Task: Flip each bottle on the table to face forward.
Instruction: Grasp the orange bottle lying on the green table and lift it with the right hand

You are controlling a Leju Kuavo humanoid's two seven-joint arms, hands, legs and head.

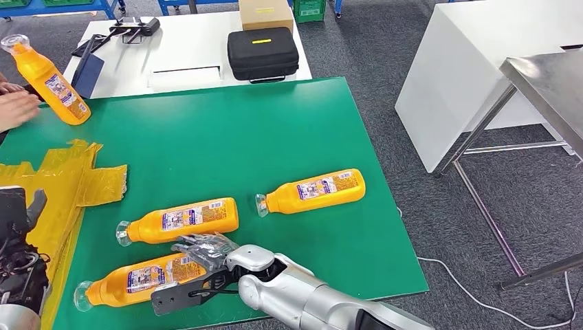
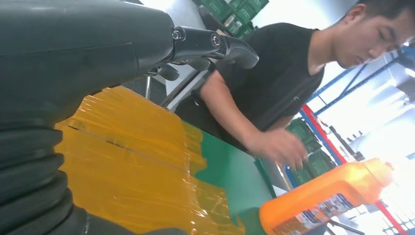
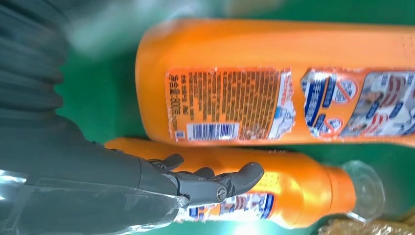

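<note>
At about seven o'clock on the green table (image 1: pixel 227 137), nearest the robot, lies the nearest bottle (image 1: pixel 137 279), flat on its side, long axis running from cap at roughly eight o'clock to base at two o'clock. Over that base end sits the right hand (image 1: pixel 199 256), fingers (image 3: pixel 230 182) draped across the upper flank of the body, thumb side low toward the table edge; whether it has a grip on the bottle, or any pressure is on, cannot be told for certain. Seen from the right wrist, dark fingertips lie against the orange plastic, with the cap pointing away from the palm.

Just beyond, toward twelve o'clock and nearly touching, lies the second bottle (image 1: pixel 182 220), parallel, barcode label up. Farther out at two o'clock, well apart, lies the third bottle (image 1: pixel 316 190). At ten o'clock, a fourth bottle (image 1: pixel 48 81) beside a person's hand (image 1: pixel 17 106).

Left hand (image 1: pixel 20 261) at the eight o'clock corner beside yellow plastic film (image 1: pixel 65 182), holding nothing, fingers apart.

Judged from this: right hand far nearer; rolling about the long axis needed, with little room on the twelve o'clock side.
</note>
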